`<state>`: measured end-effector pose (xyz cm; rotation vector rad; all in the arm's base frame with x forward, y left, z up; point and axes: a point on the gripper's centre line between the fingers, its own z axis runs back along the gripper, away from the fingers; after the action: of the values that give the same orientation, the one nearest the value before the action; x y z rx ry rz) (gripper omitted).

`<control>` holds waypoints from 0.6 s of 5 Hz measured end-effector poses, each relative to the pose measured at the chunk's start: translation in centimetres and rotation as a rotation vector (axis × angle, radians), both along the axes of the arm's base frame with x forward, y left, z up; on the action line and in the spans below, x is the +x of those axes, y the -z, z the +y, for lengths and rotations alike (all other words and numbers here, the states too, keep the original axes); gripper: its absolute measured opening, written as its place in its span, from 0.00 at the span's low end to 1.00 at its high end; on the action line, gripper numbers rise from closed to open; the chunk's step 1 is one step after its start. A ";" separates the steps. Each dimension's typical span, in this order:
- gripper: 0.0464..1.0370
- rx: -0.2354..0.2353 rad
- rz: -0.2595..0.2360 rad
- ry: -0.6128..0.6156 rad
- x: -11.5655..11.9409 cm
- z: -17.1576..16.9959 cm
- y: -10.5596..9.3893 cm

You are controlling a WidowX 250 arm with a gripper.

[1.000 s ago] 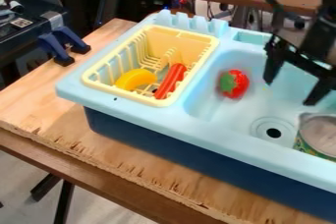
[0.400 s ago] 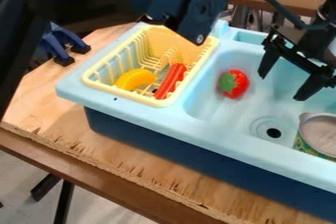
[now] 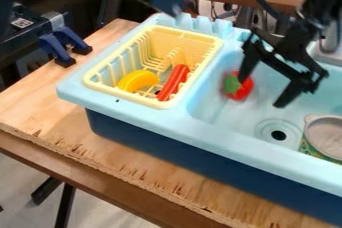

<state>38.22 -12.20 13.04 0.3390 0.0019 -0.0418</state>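
At the far left, two blue clamps point(image 3: 65, 47) with black feet grip the edge of the wooden table point(image 3: 40, 94), whose near edge is rough and splintered. Next comes the toy sink point(image 3: 234, 143), pale blue on top and dark blue below, standing on the table. Set into its left side is a yellow dish rack point(image 3: 125, 94) with slatted walls; in it lie a curved yellow toy banana point(image 3: 137, 80) and, just to its right, a straight red-orange stick point(image 3: 175, 81), slanted and leaning towards the rack's right side. Right of the rack, in the left part of the basin, sits a rounded red toy point(image 3: 245, 90) with a green patch facing left. Over it and to its right hangs the black end effector point(image 3: 260, 93), spread wide with nothing in its grasp; its left finger overlaps the red toy's upper edge, though from this slant I can't be sure whether they touch. Below the other finger is the round drain point(image 3: 278, 135) with its dark hole. Furthest right, a can point(image 3: 328, 134) with a grey top and a green patterned side stands in the basin, near the drain.
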 end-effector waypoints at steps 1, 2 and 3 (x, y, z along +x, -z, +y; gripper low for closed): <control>0.96 -0.020 -0.027 0.039 0.7 1.1 -0.3; 0.96 -0.033 -0.054 0.111 2.0 0.8 -1.1; 0.96 -0.017 -0.054 0.135 2.4 0.9 -0.6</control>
<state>40.58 -11.32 13.59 0.3227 -0.0751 -0.1664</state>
